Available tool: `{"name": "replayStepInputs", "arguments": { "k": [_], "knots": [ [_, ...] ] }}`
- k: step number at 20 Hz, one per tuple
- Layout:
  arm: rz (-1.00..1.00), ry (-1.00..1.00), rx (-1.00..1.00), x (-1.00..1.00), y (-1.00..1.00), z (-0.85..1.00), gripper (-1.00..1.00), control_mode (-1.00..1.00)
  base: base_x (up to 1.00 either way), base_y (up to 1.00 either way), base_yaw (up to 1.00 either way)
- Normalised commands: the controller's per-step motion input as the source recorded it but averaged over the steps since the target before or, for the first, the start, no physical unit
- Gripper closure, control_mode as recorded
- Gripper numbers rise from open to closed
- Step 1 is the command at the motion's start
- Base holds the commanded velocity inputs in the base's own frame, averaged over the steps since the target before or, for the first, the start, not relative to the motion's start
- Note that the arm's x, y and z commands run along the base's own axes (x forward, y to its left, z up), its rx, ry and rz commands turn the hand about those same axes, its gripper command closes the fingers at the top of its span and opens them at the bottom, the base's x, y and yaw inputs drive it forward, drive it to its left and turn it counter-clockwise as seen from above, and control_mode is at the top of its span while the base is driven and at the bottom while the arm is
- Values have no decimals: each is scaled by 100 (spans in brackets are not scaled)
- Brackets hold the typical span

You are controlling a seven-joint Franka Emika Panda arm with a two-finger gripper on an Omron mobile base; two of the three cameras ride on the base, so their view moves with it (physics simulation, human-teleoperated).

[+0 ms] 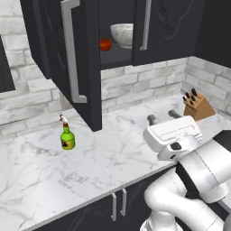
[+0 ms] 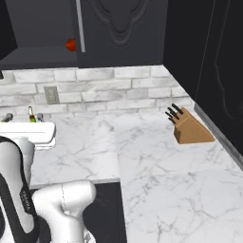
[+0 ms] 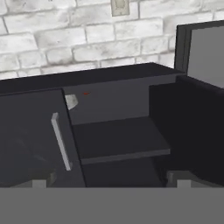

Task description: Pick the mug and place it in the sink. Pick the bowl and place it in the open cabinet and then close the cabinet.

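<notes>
With its fingers spread wide and empty, the gripper (image 1: pixel 161 117) hovers over the counter (image 1: pixel 103 153); beyond, the bowl (image 1: pixel 122 34) already sits inside the cabinet (image 1: pixel 118 53), so closing its open door (image 1: pixel 67 58) seems next

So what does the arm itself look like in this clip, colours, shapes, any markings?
The arm is glossy white, made of thick rounded cylindrical links with black bands at the joints. In the right base view a black band carries small white lettering, too small to read. The hand is a boxy white block with a dark oval inset. The gripper ends in two short grey fingers. No loose cables show.
</notes>
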Motion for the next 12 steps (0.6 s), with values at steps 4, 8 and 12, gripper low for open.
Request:
{"name": "replayStepInputs", "arguments": {
  "k": [4, 8, 12],
  "knots": [
    [-2, -12, -1, -100, 30, 32, -100, -100, 0, 0, 0],
    [-1, -13, -7, -100, 44, 27, -100, -100, 0, 0, 0],
    [-4, -8, -14, -100, 65, 21, -100, -100, 0, 0, 0]
  ]
}}
